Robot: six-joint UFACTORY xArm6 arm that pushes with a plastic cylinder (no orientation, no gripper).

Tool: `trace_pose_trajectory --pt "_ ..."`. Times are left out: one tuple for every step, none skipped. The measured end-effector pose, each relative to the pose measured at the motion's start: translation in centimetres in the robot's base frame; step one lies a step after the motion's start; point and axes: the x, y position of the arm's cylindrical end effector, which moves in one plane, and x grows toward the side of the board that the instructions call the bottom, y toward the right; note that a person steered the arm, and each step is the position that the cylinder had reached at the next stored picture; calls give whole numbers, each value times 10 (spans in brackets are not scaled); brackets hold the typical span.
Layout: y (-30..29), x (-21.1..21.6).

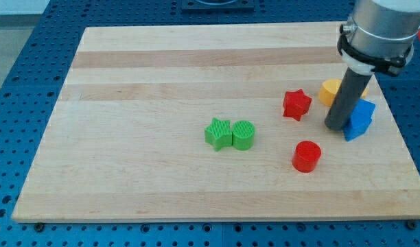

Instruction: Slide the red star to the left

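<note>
The red star point(296, 105) lies on the wooden board point(162, 82) right of centre. My tip point(335, 126) rests on the board just right of the star and slightly lower, with a small gap between them. The rod rises toward the view's top right into the arm's grey body. A blue block point(359, 120) sits right against the rod's right side. A yellow block point(329, 91), partly hidden by the rod, lies just above the tip.
A red cylinder point(307, 156) lies below the star. A green star point(218, 133) and a green cylinder point(243, 135) touch each other near the board's centre, left of the red star. Blue perforated table surrounds the board.
</note>
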Motion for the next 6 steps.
trace_pose_trajectory --pt "-4 13" --pt "-8 62" --pt "-1 106" --pt "3 87" --pt "2 50" --pt "2 44"
